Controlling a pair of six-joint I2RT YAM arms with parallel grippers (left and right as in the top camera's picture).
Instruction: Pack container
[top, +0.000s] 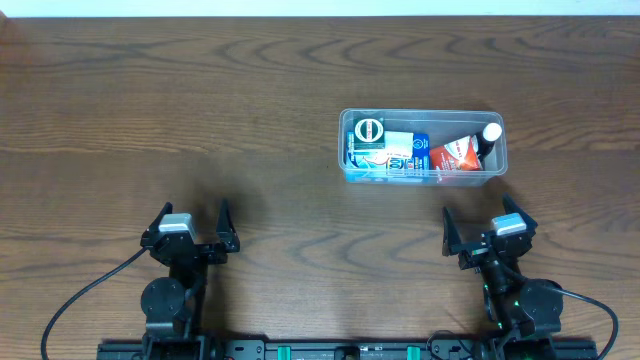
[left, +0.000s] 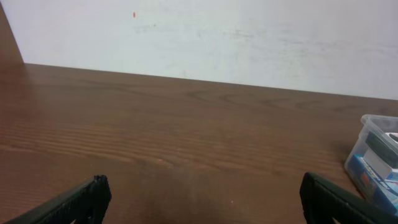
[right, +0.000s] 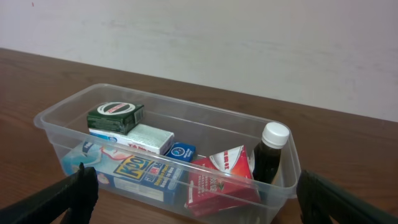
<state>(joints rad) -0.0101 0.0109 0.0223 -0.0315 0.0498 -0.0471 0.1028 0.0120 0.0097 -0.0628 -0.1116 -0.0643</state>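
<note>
Overhead: clear rimmed container (top: 420, 114) holds boxes (top: 399, 146) and bottle (top: 489, 139); left tool (top: 193, 213), right tool (top: 480, 212) gape empty.

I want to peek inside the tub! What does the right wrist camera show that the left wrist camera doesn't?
Right wrist only: the whole inside of the container, including a red box and a dark bottle. Left wrist only: the wide stretch of table beside it. Both: at least a corner of the container, the white wall, and an open pincer each, the right pincer and the left pincer.
</note>
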